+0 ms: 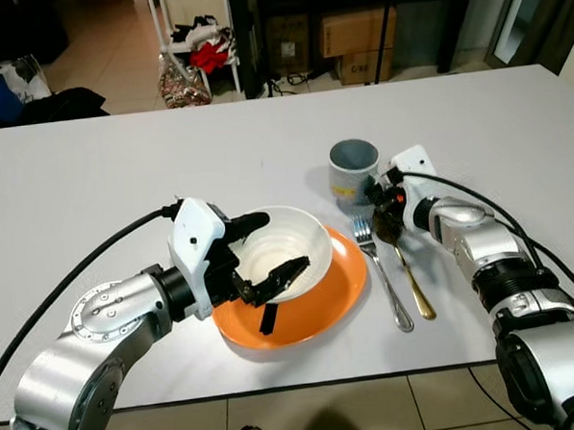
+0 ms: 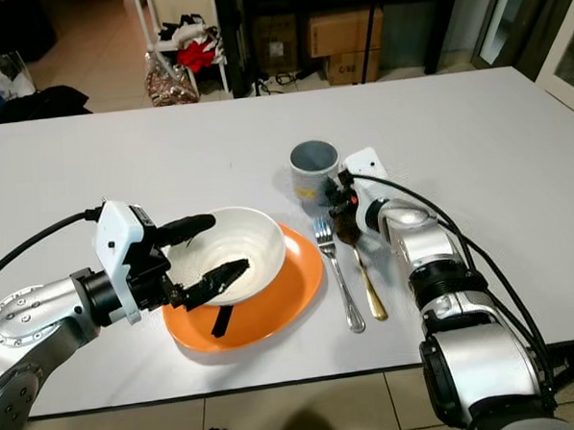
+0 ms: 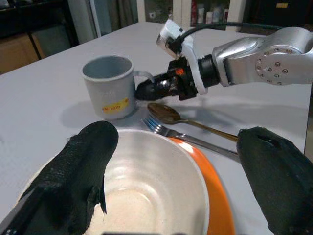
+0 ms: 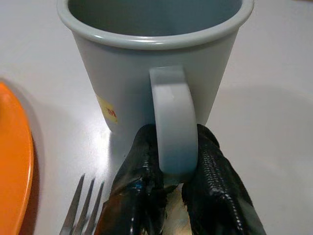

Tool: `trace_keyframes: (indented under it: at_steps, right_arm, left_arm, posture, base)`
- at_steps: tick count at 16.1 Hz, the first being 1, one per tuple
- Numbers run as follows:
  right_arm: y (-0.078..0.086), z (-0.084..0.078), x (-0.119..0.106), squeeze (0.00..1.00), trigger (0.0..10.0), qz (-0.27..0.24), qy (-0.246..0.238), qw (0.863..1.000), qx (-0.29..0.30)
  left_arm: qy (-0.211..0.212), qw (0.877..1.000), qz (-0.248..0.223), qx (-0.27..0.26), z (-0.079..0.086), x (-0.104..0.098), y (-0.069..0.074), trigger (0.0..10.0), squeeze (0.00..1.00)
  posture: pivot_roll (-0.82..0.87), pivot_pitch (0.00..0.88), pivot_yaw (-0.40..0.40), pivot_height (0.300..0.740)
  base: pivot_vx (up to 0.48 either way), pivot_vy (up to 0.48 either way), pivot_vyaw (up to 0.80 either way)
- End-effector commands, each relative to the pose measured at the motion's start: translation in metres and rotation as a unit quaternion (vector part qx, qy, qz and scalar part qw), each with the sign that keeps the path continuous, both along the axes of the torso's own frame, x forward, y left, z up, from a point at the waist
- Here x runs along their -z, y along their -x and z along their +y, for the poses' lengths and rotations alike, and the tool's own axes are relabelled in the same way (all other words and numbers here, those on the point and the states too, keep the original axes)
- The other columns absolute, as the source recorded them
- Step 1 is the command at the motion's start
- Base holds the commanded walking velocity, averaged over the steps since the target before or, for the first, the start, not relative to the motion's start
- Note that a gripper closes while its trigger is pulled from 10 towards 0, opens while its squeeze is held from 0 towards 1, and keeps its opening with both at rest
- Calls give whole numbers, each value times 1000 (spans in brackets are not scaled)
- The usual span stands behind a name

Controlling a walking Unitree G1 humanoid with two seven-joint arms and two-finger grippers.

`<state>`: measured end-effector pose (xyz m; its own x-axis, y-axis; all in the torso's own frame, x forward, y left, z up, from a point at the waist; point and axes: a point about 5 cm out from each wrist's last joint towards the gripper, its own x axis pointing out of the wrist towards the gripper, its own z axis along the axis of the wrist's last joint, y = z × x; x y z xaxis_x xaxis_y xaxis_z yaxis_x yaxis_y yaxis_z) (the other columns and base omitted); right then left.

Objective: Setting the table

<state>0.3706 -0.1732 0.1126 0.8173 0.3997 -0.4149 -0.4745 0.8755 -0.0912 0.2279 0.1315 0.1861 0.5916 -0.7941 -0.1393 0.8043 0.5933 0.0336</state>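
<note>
A white bowl [image 1: 281, 250] sits on an orange plate [image 1: 325, 300] near the table's front edge. My left gripper [image 1: 269, 248] is open, its two black fingers straddling the bowl's near side. Right of the plate lie a silver fork [image 1: 382, 273] and a gold spoon [image 1: 413, 280]. Behind them stands a grey mug [image 1: 352, 172] with a yellow label. My right gripper [image 4: 178, 169] is shut on the mug's handle [image 4: 172, 117], pinching it from both sides, with the mug standing upright on the table.
The white table [image 1: 121, 175] has wide bare room on the left and at the back right. Beyond its far edge are a rack with bags [image 1: 188, 71], cardboard boxes [image 1: 355, 38] and tiled floor.
</note>
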Motion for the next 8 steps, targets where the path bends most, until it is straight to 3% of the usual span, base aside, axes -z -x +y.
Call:
trace_keyframes:
  at_steps: [1,4,5,6,7,8]
  right_arm:
    - [-8,6,-16,0,10000,-27,-2,1000,-17]
    - [-8,8,-13,0,10000,-18,5,999,-36]
    - [-8,8,-13,122,10000,-19,8,999,-37]
    - [-9,7,-12,827,10000,-21,12,999,-36]
    - [-9,6,-12,867,10000,-22,13,999,-33]
    - [-8,6,-11,1000,10000,-21,14,999,-33]
  left_arm:
    - [-6,1000,-5,1,1,-3,2,10000,0]
    - [-7,1000,-6,1,2,-3,1,10000,0]
    - [-8,1000,-6,1,2,-3,1,10000,0]
    - [-8,1000,-6,1,2,-3,1,10000,0]
    - [-8,1000,-5,1,1,-3,1,10000,0]
    - [-9,1000,-5,1,1,-2,1,10000,0]
  posture:
    - [-44,0,90,740]
    - [-42,0,88,740]
    - [-42,0,89,740]
    - [-43,0,90,740]
    - [-44,0,91,740]
    - [-43,0,91,740]
  base:
    - [0,0,0]
    - [0,0,0]
    - [0,0,0]
    - [0,0,0]
    - [0,0,0]
    - [0,0,0]
